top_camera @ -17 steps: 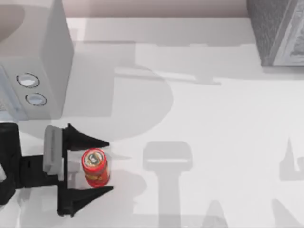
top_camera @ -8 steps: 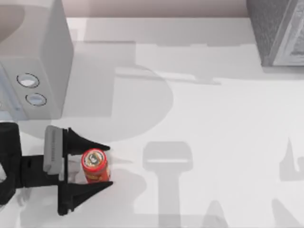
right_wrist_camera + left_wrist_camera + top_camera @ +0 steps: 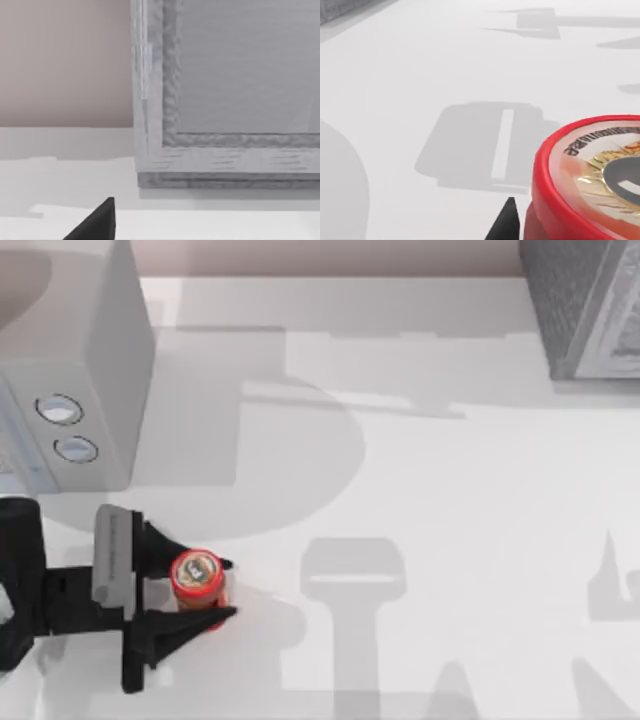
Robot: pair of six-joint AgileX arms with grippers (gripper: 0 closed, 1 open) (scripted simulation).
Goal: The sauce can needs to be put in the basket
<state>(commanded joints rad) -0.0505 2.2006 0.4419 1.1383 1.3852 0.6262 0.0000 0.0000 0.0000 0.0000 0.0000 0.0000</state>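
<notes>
Fingers [image 3: 215, 565] of the left gripper [image 3: 218, 590] clamp the upright sauce can [image 3: 197, 576] at the desk's [image 3: 450, 490] near-left corner, a side grip suited to lifting. Whether the right gripper [image 3: 95, 222] is open cannot be told.

A white table [image 3: 450, 500] carries a pale grey box-shaped appliance [image 3: 70, 360] with two round knobs [image 3: 58, 409] at its far left, and a grey textured box [image 3: 585, 305] at the far right corner.

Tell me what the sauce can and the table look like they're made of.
Sauce can: probably metal, with a glossy red rim and a shiny silvery-gold top that catches light in the left wrist view. Table: smooth matte white, perhaps laminate or painted; shadows fall on it softly, without reflections.
</notes>
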